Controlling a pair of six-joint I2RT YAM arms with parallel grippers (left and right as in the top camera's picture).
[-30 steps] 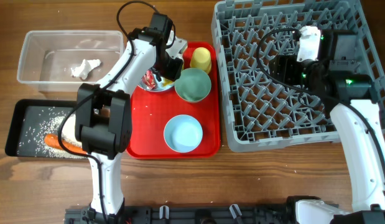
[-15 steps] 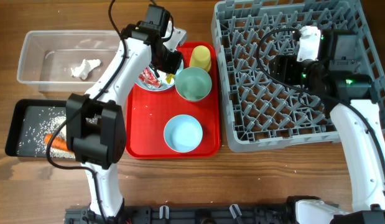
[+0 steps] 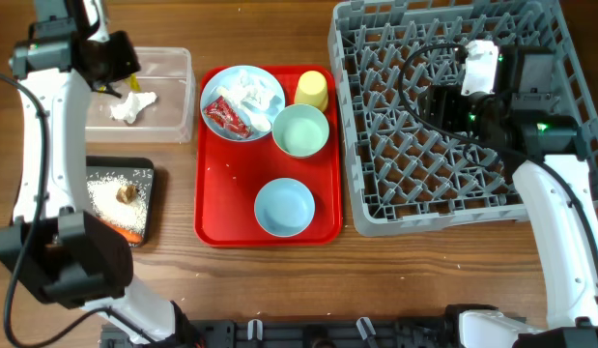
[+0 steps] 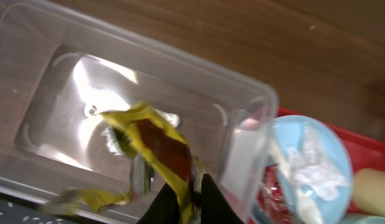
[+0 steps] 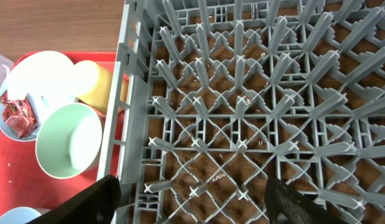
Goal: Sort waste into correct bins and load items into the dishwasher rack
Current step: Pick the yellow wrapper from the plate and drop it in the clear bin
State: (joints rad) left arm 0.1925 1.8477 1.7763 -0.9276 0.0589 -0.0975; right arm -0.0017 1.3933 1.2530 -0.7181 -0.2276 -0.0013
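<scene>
My left hand (image 4: 186, 196) is clamped on the yellow wrapper (image 4: 156, 144), which dangles over the clear tub (image 4: 49, 81) below it (napkin (image 3: 132, 103) inside). My right hand (image 5: 195, 199) hangs spread apart above the rack (image 5: 242, 124).

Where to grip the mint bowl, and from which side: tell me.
Pinch the rim of the mint bowl from above, one pincer finger inside: it's upright, mouth open. Take its near side; the plate and yellow cup crowd its far edge.

no readable text, no labels, no brands, no numbers
</scene>
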